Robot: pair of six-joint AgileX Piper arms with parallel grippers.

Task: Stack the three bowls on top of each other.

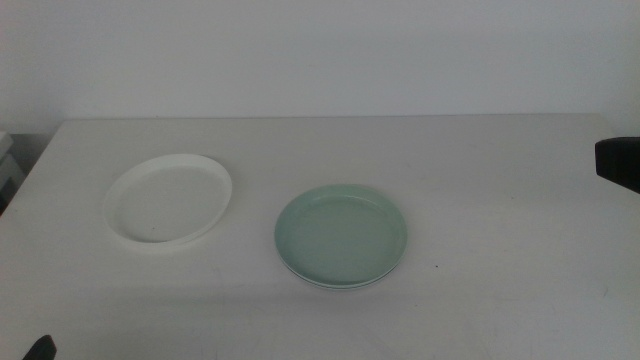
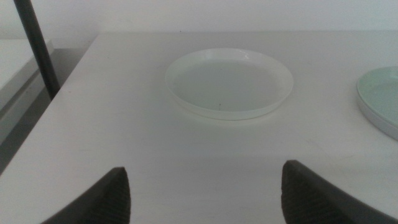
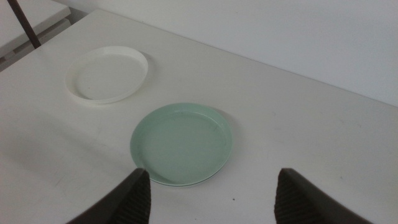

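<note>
- Overall, in the middle view the white bowl point(image 1: 170, 199) lay left of centre on the table point(image 1: 480, 180), well apart from the mint green bowl point(image 1: 341, 237) at centre. A second rim showing under the green one looked like the grey bowl already nested there, though that was only a judgement.
- Risk seemed to lie in lifting the white bowl by its low rim: a shallow pinch could let it slip or tilt.
- Room was wide to the right and far side; the right gripper point(image 1: 618, 162) waited at the right edge, and the left edge of the table ran close to the white bowl.
- From the left wrist view, the left gripper point(image 2: 202, 193) hung released, near side of the white bowl point(image 2: 229, 83), touching nothing.
- From the right wrist view, the right gripper point(image 3: 208, 196) stood part open and empty, high above the table.
</note>
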